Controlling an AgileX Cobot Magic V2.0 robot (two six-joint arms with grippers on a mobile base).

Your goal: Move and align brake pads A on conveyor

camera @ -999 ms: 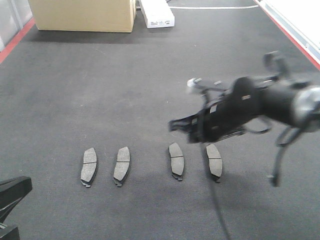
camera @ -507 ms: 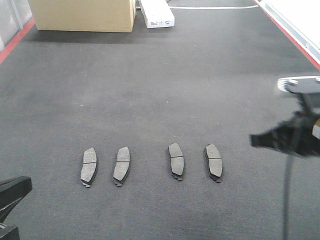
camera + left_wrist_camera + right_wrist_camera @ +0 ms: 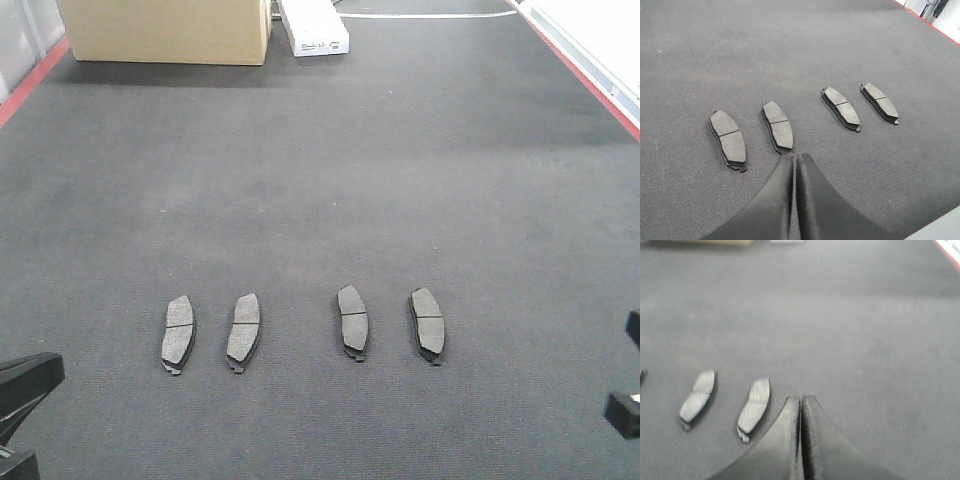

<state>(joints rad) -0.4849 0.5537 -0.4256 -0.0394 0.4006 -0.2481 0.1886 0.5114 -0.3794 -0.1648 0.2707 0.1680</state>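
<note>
Pads: 4 brake pads A (image 3: 304,327) lie face up in a row across the lower middle of the front frame, on the conveyor (image 3: 330,170), each apart from its neighbours. Cardboard box (image 3: 165,30) and white box (image 3: 313,27) at upper left. Left gripper (image 3: 794,165): fingers pressed together, empty, at the front frame's lower left, below and left of the leftmost pad. Right gripper (image 3: 800,407): fingers pressed together, empty, beside the row's right end.

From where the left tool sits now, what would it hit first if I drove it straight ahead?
Most likely the bare belt beyond the pads: the shut left tool is held high and points well forward, over them. Depth is unclear, so just where it would meet the belt is unsure.
</note>
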